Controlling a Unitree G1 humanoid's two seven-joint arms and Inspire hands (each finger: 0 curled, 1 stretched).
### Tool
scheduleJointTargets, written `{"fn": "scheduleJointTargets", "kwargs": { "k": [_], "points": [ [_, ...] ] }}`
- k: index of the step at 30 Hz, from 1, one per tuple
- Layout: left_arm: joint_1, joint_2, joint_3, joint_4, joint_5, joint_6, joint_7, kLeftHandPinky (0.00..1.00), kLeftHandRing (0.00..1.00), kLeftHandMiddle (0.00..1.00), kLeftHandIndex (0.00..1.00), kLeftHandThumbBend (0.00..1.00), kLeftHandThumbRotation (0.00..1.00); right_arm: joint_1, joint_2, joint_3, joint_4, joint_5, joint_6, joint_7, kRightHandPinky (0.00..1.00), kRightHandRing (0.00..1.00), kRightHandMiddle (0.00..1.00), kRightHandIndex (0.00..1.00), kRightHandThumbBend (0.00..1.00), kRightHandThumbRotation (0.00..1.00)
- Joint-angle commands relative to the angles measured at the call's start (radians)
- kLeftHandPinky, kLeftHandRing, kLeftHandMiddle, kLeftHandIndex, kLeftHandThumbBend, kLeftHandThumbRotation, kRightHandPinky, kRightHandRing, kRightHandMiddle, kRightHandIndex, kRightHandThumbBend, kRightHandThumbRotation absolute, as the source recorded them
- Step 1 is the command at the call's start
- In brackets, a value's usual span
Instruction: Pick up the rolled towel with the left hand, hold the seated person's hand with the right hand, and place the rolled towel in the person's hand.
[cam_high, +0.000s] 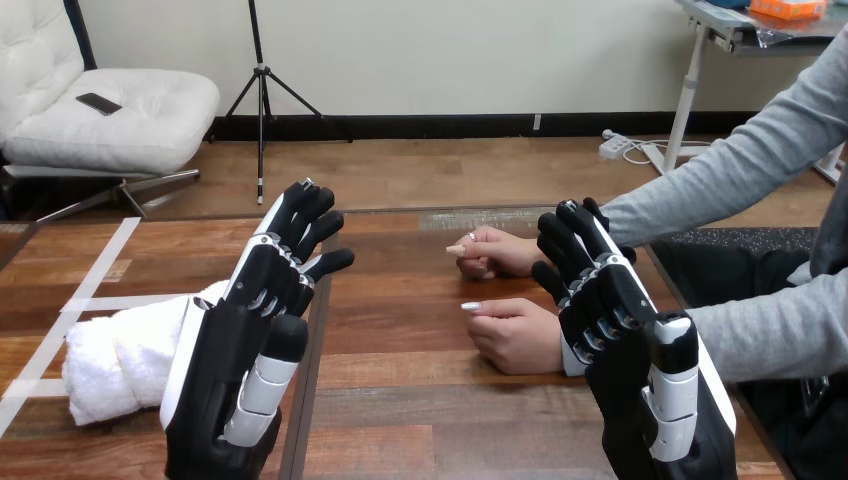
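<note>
A white rolled towel (115, 355) lies on the wooden table (400, 400) at the left, partly hidden behind my left hand (250, 340). That hand is raised over the towel's right end with fingers straight and spread, holding nothing. My right hand (625, 330) is also raised, fingers straight and open, just right of the person's two hands. The person's nearer hand (515, 335) rests on the table as a loose fist, close beside my right fingers. Their farther hand (495, 252) lies a little behind it, also loosely closed.
White tape strips (95, 285) mark the table's left part. The person's grey sleeves (760, 330) reach in from the right edge. Bare wood lies between my two hands, with a seam (305, 400) running down the tabletop.
</note>
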Motion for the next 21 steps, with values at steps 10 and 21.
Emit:
{"fn": "scheduleJointTargets", "kwargs": {
  "k": [10,21],
  "points": [
    [-0.014,-0.005,-0.014,-0.004,-0.001,-0.019,-0.003,0.8,0.89,0.92,0.92,0.77,0.87,-0.045,0.005,-0.011,-0.026,0.008,-0.009,0.002,1.0,1.0,0.96,0.95,0.73,1.0],
    [-0.014,-0.004,-0.016,-0.007,-0.01,-0.012,-0.006,0.8,0.89,0.91,0.92,0.78,0.86,-0.048,0.005,-0.012,-0.023,0.009,-0.01,0.004,1.0,1.0,0.96,0.95,0.72,1.0]
  ]
}}
